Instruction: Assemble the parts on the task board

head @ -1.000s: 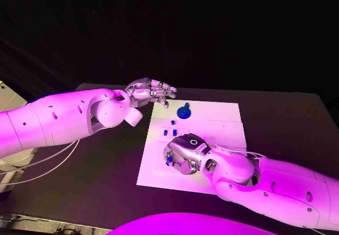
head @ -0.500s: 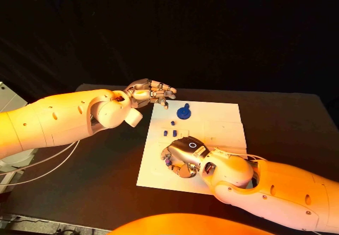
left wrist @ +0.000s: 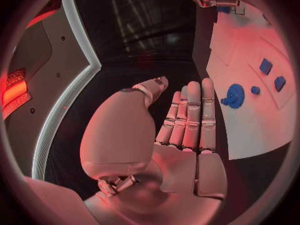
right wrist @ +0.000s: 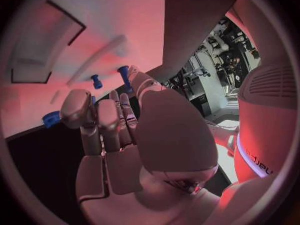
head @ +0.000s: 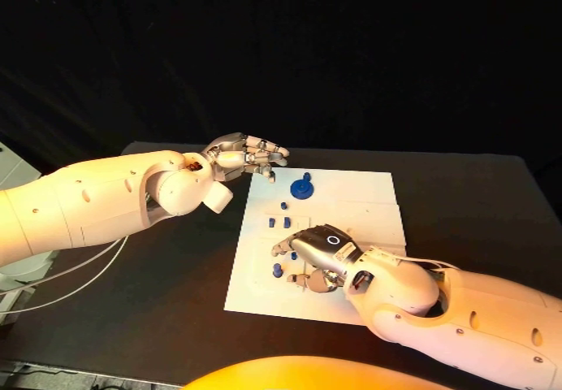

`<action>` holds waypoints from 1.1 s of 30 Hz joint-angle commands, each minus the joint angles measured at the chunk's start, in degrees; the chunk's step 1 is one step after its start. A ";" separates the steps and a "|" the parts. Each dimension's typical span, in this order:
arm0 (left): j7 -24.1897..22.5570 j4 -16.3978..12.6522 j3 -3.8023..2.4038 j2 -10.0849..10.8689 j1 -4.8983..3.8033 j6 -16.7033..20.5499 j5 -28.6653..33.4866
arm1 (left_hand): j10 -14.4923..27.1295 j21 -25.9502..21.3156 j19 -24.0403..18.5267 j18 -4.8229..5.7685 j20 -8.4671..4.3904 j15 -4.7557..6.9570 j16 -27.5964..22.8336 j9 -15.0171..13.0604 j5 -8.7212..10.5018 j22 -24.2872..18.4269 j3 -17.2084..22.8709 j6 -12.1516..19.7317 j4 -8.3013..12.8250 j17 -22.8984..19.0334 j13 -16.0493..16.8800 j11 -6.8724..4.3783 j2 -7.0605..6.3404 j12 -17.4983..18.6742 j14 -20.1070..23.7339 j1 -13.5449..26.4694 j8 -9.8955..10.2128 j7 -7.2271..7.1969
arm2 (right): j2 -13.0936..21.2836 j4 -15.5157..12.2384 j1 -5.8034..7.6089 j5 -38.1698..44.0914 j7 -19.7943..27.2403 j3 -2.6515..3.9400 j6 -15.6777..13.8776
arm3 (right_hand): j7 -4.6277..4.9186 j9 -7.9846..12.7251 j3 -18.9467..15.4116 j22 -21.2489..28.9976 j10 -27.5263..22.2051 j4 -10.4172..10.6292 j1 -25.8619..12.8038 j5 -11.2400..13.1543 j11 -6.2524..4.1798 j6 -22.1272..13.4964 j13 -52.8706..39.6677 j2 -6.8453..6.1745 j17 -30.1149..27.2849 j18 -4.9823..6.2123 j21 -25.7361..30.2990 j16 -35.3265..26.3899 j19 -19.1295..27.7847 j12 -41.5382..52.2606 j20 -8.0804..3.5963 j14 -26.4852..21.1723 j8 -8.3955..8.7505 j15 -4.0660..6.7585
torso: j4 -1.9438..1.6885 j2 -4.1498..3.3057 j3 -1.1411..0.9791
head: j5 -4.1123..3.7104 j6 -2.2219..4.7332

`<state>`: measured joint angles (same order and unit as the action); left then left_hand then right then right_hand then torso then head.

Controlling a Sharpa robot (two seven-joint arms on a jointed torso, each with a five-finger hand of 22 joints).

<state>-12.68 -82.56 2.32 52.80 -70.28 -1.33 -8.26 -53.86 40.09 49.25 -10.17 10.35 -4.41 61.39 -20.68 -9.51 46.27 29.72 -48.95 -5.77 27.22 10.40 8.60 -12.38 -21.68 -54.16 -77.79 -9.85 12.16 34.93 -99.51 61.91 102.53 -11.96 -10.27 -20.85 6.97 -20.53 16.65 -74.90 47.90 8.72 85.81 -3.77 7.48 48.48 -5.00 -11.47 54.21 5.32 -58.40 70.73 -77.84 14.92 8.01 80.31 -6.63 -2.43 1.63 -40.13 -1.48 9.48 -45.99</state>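
The white task board (head: 363, 207) lies mid-table. A blue gear (head: 304, 188) sits near its far edge, also the gear (left wrist: 235, 95) in the left wrist view. Small blue parts (head: 278, 220) stand mid-board, the same parts (right wrist: 95, 80) in the right wrist view. Another blue part (head: 276, 268) lies just left of my right hand (head: 316, 256), which hovers low over the board's near half with its fingers loosely curled. A sliver of blue (right wrist: 92, 100) shows between its fingers; I cannot tell whether it is held. My left hand (head: 246, 155) hangs beside the board's far left corner, its fingers (left wrist: 190, 115) straight and holding nothing.
Black table (head: 469, 203) surrounds the board on all sides. A pale box (head: 15, 162) stands off the table's left end. Pale cables (head: 58, 280) hang below my left arm.
My right hand has drawn slightly to the right and toward me, uncovering the blue part at its fingertips. The left hand has stayed where it was.
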 commanded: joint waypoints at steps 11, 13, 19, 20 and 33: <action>-0.40 -0.22 -0.04 0.27 0.01 -0.55 0.36 | 0.63 -0.42 0.58 -0.30 -0.05 -0.26 -0.22 0.16 0.01 -0.22 -0.59 0.69 -0.07 -0.07 -0.07 -0.06 0.14 -0.37 0.34 0.03 -0.11 -0.01 | 16.99 -5.76 8.00 -27.16 3.37 0.83 -4.85 | 1.62 -1.36 -0.97 -6.19 17.60 5.78 -1.07 -2.22 -3.54 7.24 -2.46 -0.71 5.03 -1.23 -11.06 3.85 -5.47 10.57 -2.39 3.57 -3.71 2.92 | 0.26 0.14 0.30 | -3.09 -0.02; -0.55 -0.36 -0.04 0.33 0.01 -0.50 0.37 | 0.63 -0.48 0.61 -0.30 -0.05 -0.26 -0.22 0.19 0.01 -0.27 -0.66 0.80 -0.10 -0.08 -0.07 -0.06 0.12 -0.40 0.35 0.03 -0.08 0.00 | 19.23 -6.15 8.56 -28.96 2.47 0.77 -4.13 | 1.10 -1.42 -1.55 -6.65 20.09 6.87 -1.80 -2.27 -4.17 7.43 -3.62 -1.61 5.57 -1.40 -11.91 4.20 -5.83 11.91 -2.98 3.85 -4.07 3.50 | 0.27 0.11 0.30 | -3.64 0.02; -1.28 -0.90 -0.03 0.55 0.13 -0.72 0.42 | 0.67 -0.76 0.73 -0.29 -0.02 -0.30 -0.21 0.30 0.04 -0.50 -1.05 1.18 -0.33 -0.09 -0.06 -0.04 -0.02 -0.55 0.38 0.15 0.00 0.03 | 25.13 -7.74 9.25 -31.47 -1.92 0.25 -0.31 | -0.35 -3.15 -7.65 -10.81 28.79 7.68 -4.31 -0.53 -5.70 6.52 -57.26 0.24 13.71 -3.06 -20.31 9.12 -8.65 57.86 -4.37 5.77 -8.90 4.61 | 0.34 0.25 0.21 | -5.14 -0.02; -1.39 -1.02 -0.03 0.62 0.21 -0.76 0.42 | 0.67 -0.76 0.73 -0.29 -0.02 -0.30 -0.21 0.30 0.04 -0.50 -1.05 1.18 -0.33 -0.09 -0.06 -0.04 -0.02 -0.55 0.38 0.15 0.00 0.03 | 25.82 -7.98 9.24 -31.47 -2.61 0.14 0.15 | -0.35 -3.26 -8.12 -11.25 30.66 7.90 -5.00 -0.39 -5.56 6.72 -61.45 0.36 14.97 -3.27 -21.40 9.77 -9.00 60.62 -4.34 6.02 -9.22 4.70 | 0.32 0.25 0.24 | -5.41 -0.07; -1.97 -1.85 -0.03 1.09 1.09 -1.15 0.48 | 0.72 -1.07 0.82 -0.28 0.03 -0.32 -0.19 0.33 0.02 -0.75 -1.51 1.25 -0.61 -0.09 -0.05 -0.05 -0.17 -0.69 0.41 0.32 -0.09 0.01 | 28.37 -9.90 5.95 -29.60 -13.39 -0.55 -1.32 | -0.85 -3.58 -15.69 -14.48 38.33 8.21 -12.99 -0.89 -5.85 6.69 -79.27 3.39 26.34 -4.90 -29.62 15.66 -11.54 71.52 -4.35 7.96 -12.33 4.79 | 0.26 0.17 0.30 | -5.89 0.23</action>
<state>-13.55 -84.20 2.33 53.93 -69.25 -1.36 -8.17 -53.44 39.38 49.67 -10.17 10.35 -4.62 61.39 -20.41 -9.51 45.57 28.45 -48.13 -6.41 27.18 10.41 8.60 -12.38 -22.14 -53.94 -77.79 -9.85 12.17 63.57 -109.37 68.07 72.95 -20.40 -10.83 -21.92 6.43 -24.06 1.33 -74.93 83.76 16.92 73.19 -4.45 1.75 55.15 -74.96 -8.12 74.95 0.79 -87.97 86.27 -84.01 86.22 3.89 84.02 -18.62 2.08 1.95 -39.91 -1.23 3.49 -45.79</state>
